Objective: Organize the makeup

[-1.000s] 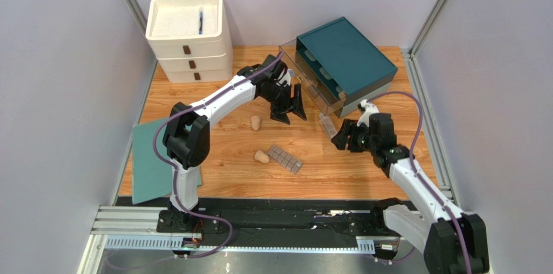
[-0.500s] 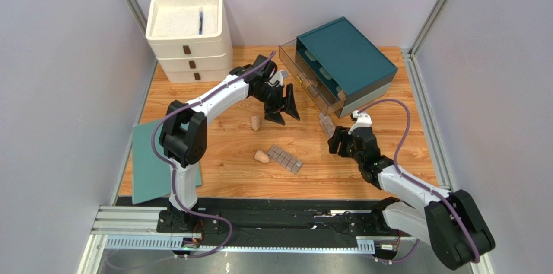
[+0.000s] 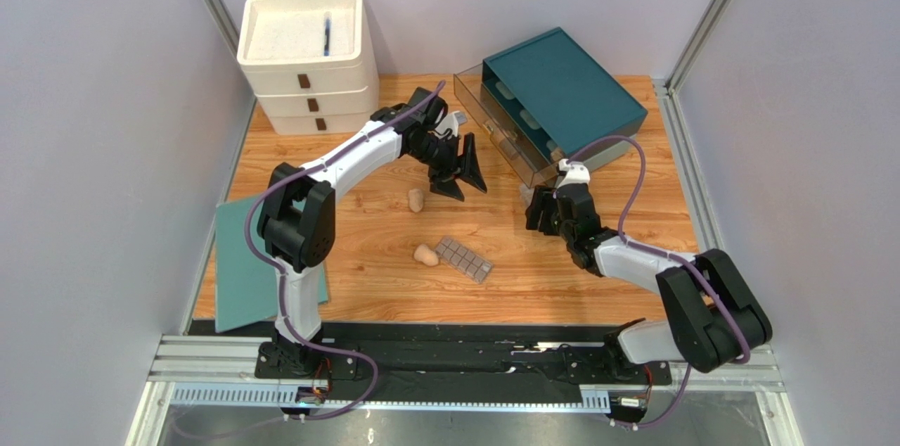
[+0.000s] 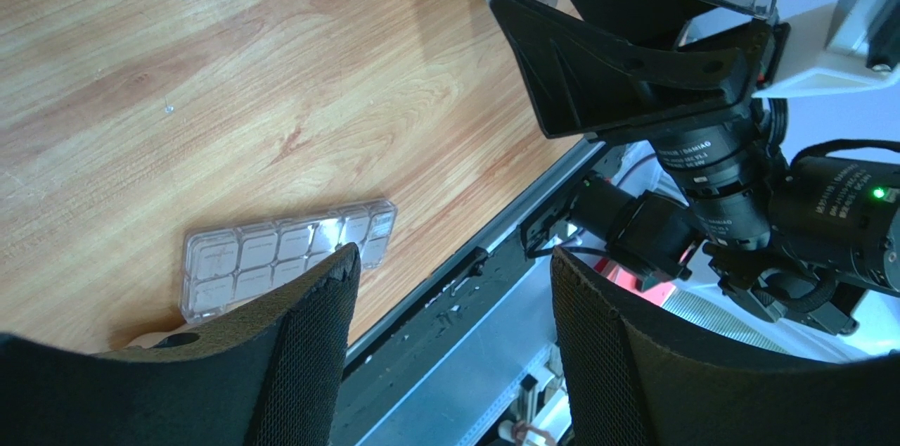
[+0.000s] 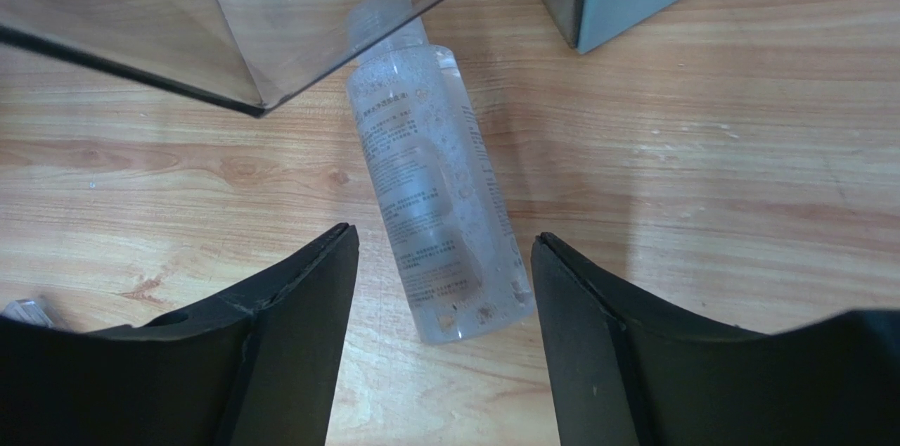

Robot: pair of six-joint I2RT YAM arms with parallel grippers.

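Observation:
A clear bottle (image 5: 438, 224) lies on the wood just in front of the open clear drawer (image 5: 264, 13). My right gripper (image 5: 444, 237) is open, one finger on each side of the bottle's base and not touching it; in the top view it (image 3: 541, 216) hangs over the bottle (image 3: 531, 200). My left gripper (image 3: 462, 180) is open and empty above the table near the drawers. Two beige sponges (image 3: 416, 199) (image 3: 426, 254) and the gridded palette (image 3: 465, 258) lie mid-table; the palette also shows in the left wrist view (image 4: 285, 256). The tube and the dropper bottle are out of view.
A teal drawer cabinet (image 3: 560, 98) with clear drawers pulled out stands at the back right. A white stacked drawer unit (image 3: 306, 61) stands at the back left. A flat teal sheet (image 3: 248, 261) overhangs the table's left edge.
My right gripper has swung left and down toward the clear bottle and now straddles it. My left gripper has shifted slightly left, still open.

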